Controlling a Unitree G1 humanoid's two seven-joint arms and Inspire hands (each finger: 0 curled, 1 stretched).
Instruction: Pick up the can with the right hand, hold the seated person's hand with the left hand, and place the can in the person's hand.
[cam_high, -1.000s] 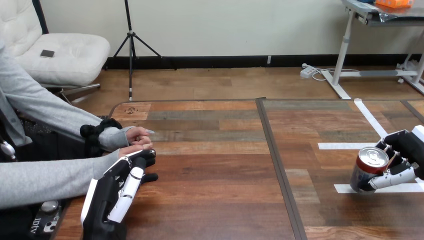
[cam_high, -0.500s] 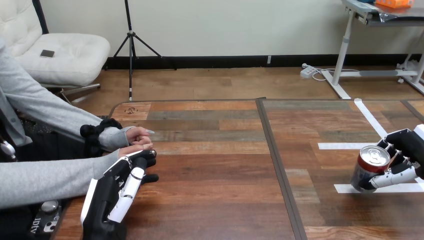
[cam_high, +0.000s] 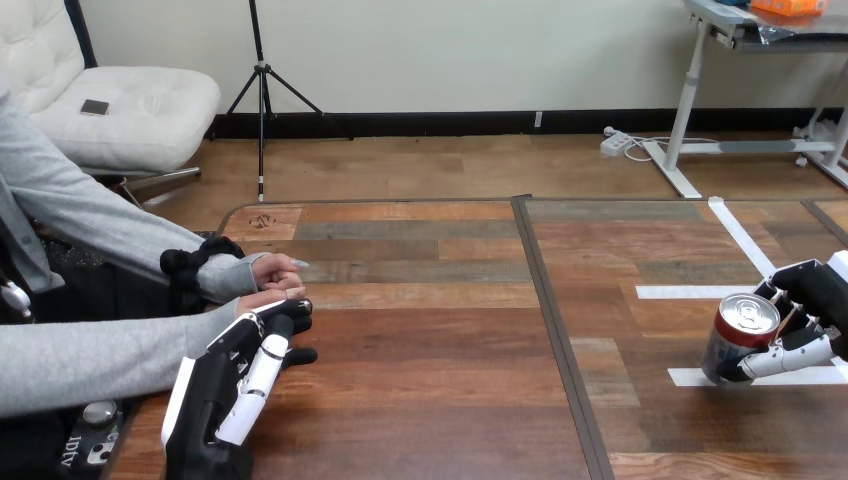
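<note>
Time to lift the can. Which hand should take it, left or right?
Right. The right hand has its fingers curled round the can at the right side of the table. The left hand is far across it, beside the person's hands.

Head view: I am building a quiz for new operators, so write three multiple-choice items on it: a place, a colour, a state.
1. Where is the can? A) at the table's left edge B) at the right side of the table C) at its far left corner
2. What colour is the tape by the can? A) white B) blue C) yellow
3. What is the right hand doing? A) lying flat B) pointing upward C) gripping the can

B: it is near the view's right edge.
A: white strips cross the wood there.
C: its fingers curl round the can.
</note>
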